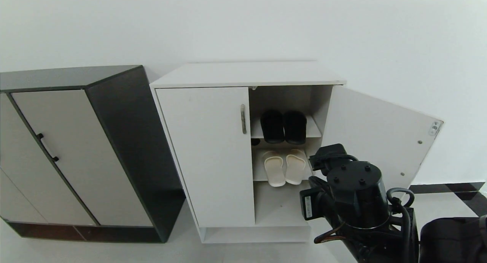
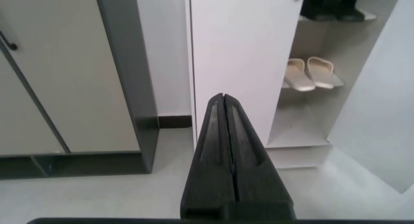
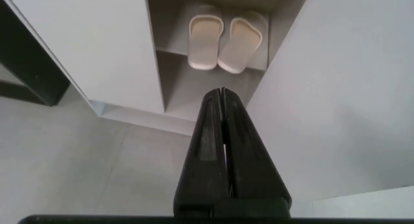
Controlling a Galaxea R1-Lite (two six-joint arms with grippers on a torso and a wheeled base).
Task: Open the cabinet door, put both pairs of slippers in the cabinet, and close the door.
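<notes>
The white cabinet [image 1: 247, 74] stands with its right door [image 1: 380, 137] swung open and its left door [image 1: 205, 152] shut. A black pair of slippers [image 1: 283, 126] rests on the upper shelf, toes inward. A cream pair of slippers [image 1: 285, 167] lies on the shelf below. My right arm [image 1: 354, 194] is low in front of the open bay. My right gripper [image 3: 223, 96] is shut and empty, pointing toward the cream slippers [image 3: 226, 35] with the open door [image 3: 336, 107] beside it. My left gripper [image 2: 223, 101] is shut and empty, facing the shut door, with the cream slippers [image 2: 314, 74] off to one side.
A dark cabinet with pale doors [image 1: 76, 149] stands to the left, with a gap between it and the white one. A metal handle [image 1: 243, 119] sits at the shut door's edge. The bottom bay of the white cabinet [image 1: 279, 206] holds nothing. Pale floor lies in front.
</notes>
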